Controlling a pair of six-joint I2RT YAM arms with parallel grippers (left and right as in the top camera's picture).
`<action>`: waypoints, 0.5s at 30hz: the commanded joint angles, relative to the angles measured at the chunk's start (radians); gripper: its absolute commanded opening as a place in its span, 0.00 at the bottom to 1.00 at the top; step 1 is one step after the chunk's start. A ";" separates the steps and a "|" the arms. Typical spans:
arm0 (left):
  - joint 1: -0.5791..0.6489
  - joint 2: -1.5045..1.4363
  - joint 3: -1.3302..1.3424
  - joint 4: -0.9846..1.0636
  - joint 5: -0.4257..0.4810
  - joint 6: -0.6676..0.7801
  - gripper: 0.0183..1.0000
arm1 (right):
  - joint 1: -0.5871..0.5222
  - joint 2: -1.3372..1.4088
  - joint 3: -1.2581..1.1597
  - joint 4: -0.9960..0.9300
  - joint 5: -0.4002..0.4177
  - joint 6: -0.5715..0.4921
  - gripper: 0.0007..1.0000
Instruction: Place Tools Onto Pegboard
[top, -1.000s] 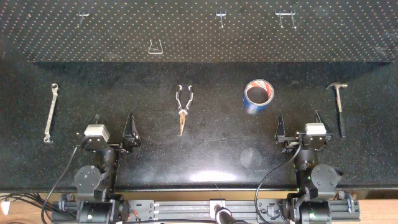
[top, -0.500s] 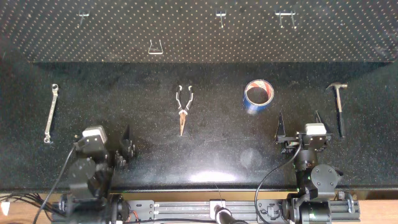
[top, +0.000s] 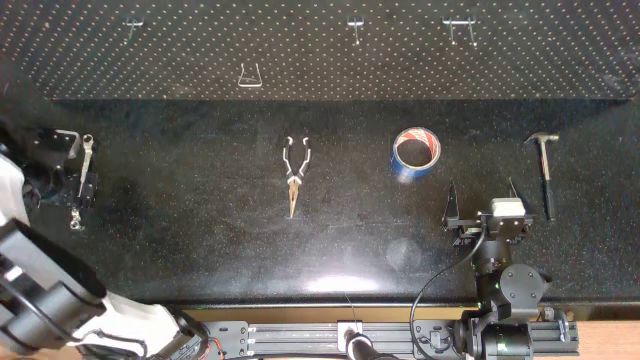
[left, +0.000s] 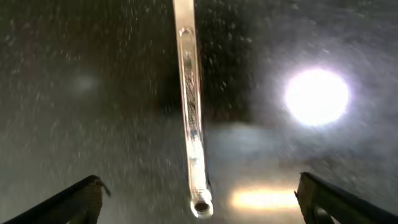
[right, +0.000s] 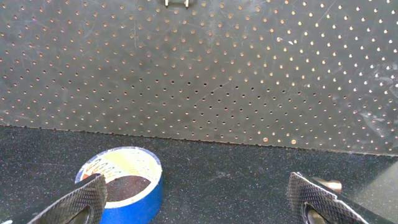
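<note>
Big swing on the left within the last second: left pincer (left: 199, 186) gone from its rest spot near the front edge of the table (top: 200, 130) to the far left, now over the wrench (left: 189, 112). Fingers spread wide, released, one either side of the shaft near one end; no contact visible. Wrench flat on the table, unshifted, lying lengthwise toward the pegboard (top: 320, 60). Right pincer (right: 196, 186) parked as before, likewise released, facing tape (right: 121, 180) and pegboard. Pliers (top: 295, 180), tape and hammer (top: 545, 175) unmoved along the table; hooks (top: 355, 28) on the pegboard all bare. Reading: wrench chosen as first tool, approach about done, descent and clench yet to come. Nothing hung so far; task barely begun. Probably calls for a square close across the thin shaft to avoid a slip.
</note>
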 joint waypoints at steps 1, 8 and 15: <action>0.005 0.117 0.077 0.022 0.185 0.012 1.00 | -0.006 -0.006 -0.003 -0.005 0.005 -0.006 0.95; 0.024 0.206 0.095 -0.029 0.166 -0.054 0.99 | -0.006 -0.006 -0.003 -0.005 0.005 -0.006 0.95; 0.002 0.159 0.085 -0.049 -0.002 -0.055 0.97 | -0.006 -0.006 -0.003 -0.005 0.005 -0.006 0.95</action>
